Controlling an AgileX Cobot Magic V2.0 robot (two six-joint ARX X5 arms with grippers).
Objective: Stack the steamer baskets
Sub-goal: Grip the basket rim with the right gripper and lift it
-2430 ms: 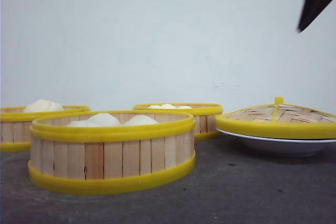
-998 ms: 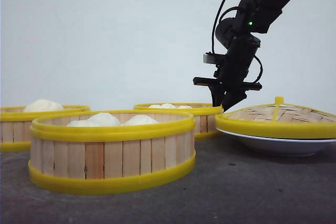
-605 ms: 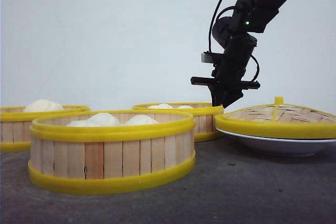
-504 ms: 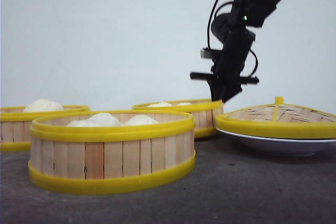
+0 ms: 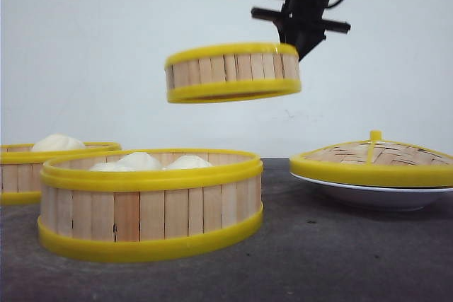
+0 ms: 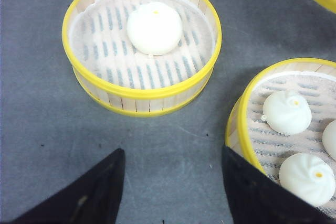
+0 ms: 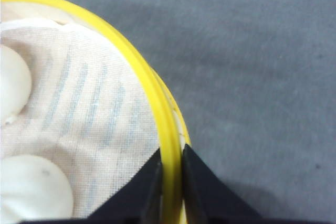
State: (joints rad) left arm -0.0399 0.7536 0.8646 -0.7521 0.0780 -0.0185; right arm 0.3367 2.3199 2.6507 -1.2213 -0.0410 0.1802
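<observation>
The right gripper (image 5: 298, 42) hangs high at about one o'clock in the front view, its fingers (image 7: 202, 184) clamped on the yellow rim of a round low steamer basket with light wooden slat walls (image 5: 232, 71), which is held in the air, slightly tilted, well clear of the dark grey desk (image 5: 325, 259). The right wrist view shows one finger inside and one outside that rim, with white buns (image 7: 13, 82) on a cloth liner within. A second like steamer basket (image 5: 151, 201) stands on the desk at about seven o'clock, nearest the camera, holding white buns (image 5: 138, 161). A third steamer basket (image 5: 42, 167) stands at nine o'clock, partly behind the second, with one bun (image 6: 155, 27) inside. At four o'clock a woven lid with yellow rim (image 5: 373, 158) rests on a shallow white plate (image 5: 368, 196). The left gripper (image 6: 170, 187) hovers over bare desk between the two standing baskets, fingers (image 6: 86, 192) apart, holding nothing.
</observation>
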